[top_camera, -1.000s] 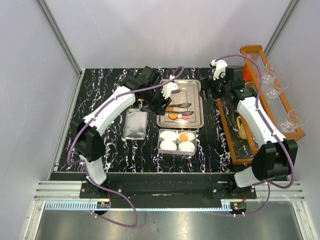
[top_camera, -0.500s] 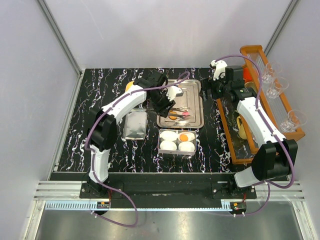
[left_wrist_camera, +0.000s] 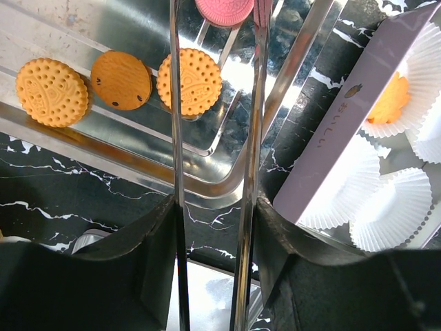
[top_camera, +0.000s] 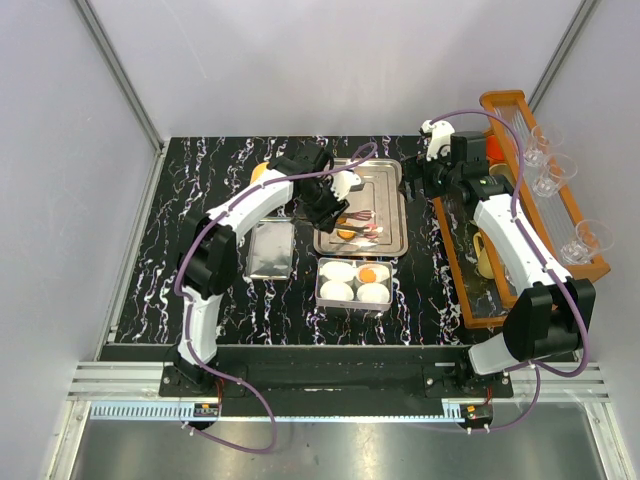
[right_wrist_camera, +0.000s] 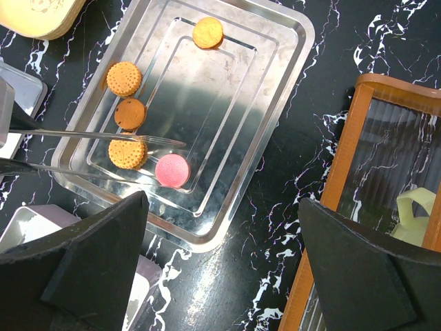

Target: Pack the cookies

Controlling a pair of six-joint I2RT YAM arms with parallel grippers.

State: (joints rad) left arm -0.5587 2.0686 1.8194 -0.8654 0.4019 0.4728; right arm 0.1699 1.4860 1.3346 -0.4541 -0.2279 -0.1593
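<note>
Black marbled tabletop (top_camera: 195, 175) is carrying everything. On it, the left gripper (left_wrist_camera: 215, 224) is squeezing steel tongs (left_wrist_camera: 176, 103), whose tips are bracketing the pink cookie (left_wrist_camera: 224, 8) on the metal tray (left_wrist_camera: 103, 148). Four orange cookies (left_wrist_camera: 189, 81) are lying on the same tray. Off to the side, the right gripper (right_wrist_camera: 224, 269) is hovering with its jaws spread wide.

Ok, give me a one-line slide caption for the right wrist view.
Tongs poised over a steel tray holding five cookies, including one pink cookie.

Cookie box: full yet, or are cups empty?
Mostly empty: in the box, one paper cup holds an orange cookie; the other three cups show only white.
</note>
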